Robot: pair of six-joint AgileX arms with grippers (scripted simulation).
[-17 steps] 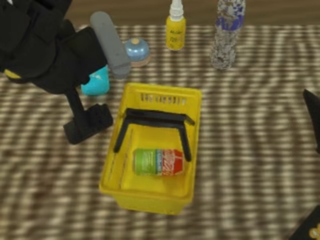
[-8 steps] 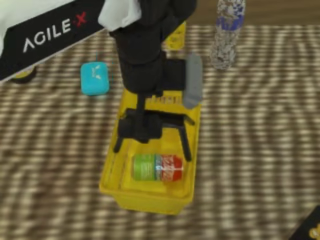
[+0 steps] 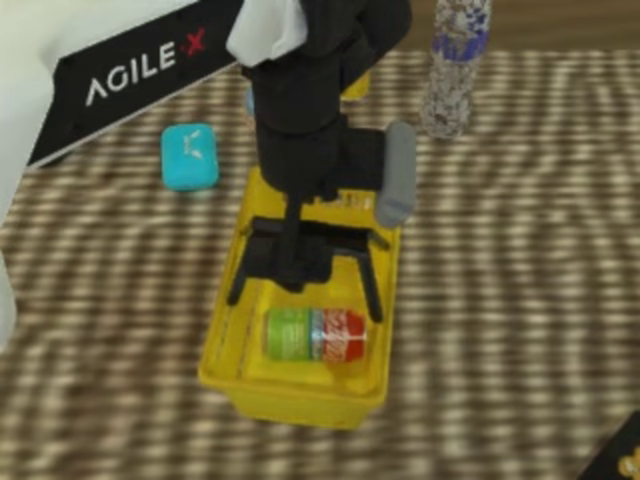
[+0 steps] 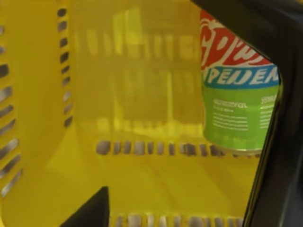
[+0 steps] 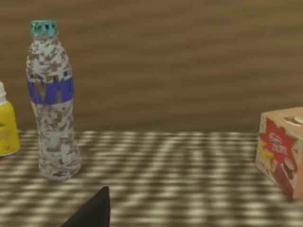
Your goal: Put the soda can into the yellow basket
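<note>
Inside the yellow basket (image 3: 225, 355), the soda can (image 3: 314, 334) lies on its side on the floor, green half toward the counter's left and red half toward its right, just below the black swing handle (image 3: 305, 235). The left end effector (image 3: 292, 265) hangs over the basket's upper half, above the handle and clear of the can. A second ago it was outside the basket, off its left wall; half a second ago it had swung over the basket, and since then it has barely shifted. The can has hardly moved across all three moments. From the left wrist view the can (image 4: 239, 90) sits off to one side against the slotted wall, with nothing between the fingers; whether they stand apart or together I cannot tell.

The can rests in the basket with nothing holding it, so I judge the task done; the arm's return over the basket changes nothing about that.

The right arm is parked at the counter's lower right corner, its wrist camera facing a speckled bottle (image 5: 52, 101) and a carton (image 5: 281, 149).
</note>
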